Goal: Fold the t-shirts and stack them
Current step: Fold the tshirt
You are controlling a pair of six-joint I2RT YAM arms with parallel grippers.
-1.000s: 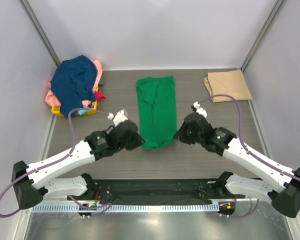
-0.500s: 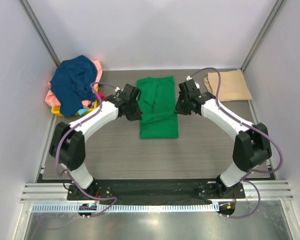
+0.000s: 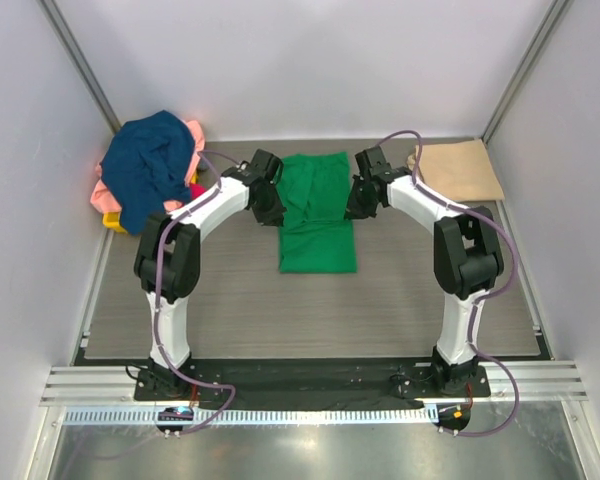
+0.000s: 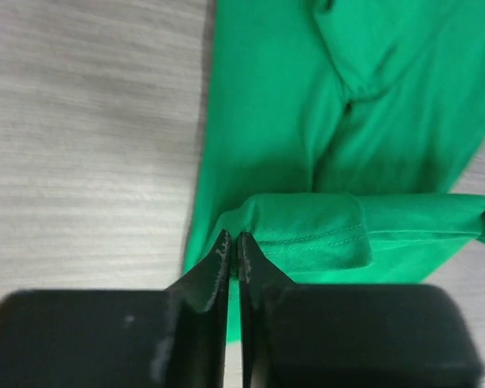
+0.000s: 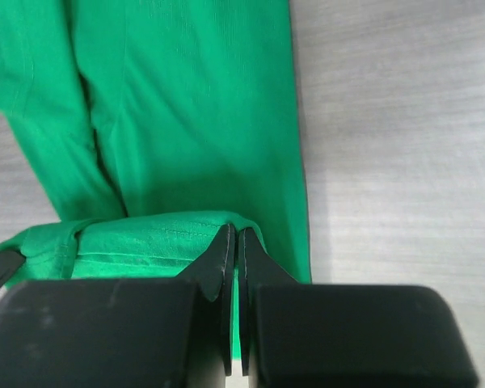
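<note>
Green tee (image 3: 318,215) lies at the centre of the table (image 3: 230,300), long axis running near-to-far, its near end doubled back over the rest so a hem runs across its middle. No sure container: at far L, navy tee (image 3: 150,160) sits atop pink tee (image 3: 193,133) w/ a red bit (image 3: 196,190) poking out. A yellow strip (image 3: 115,222) shows underneath, bin or cloth, can't tell. Tan tee (image 3: 458,170) lies folded flat at far R, well apart. L gripper (image 4: 233,242) is clenched on green tee's L side, tips pinching the corner of the doubled-back layer, w/ green cloth showing betw. the fingers. R gripper (image 5: 233,234) is likewise clamped on the R corner of that fold. Beyond both tips the cloth lies flat on the table.
</note>
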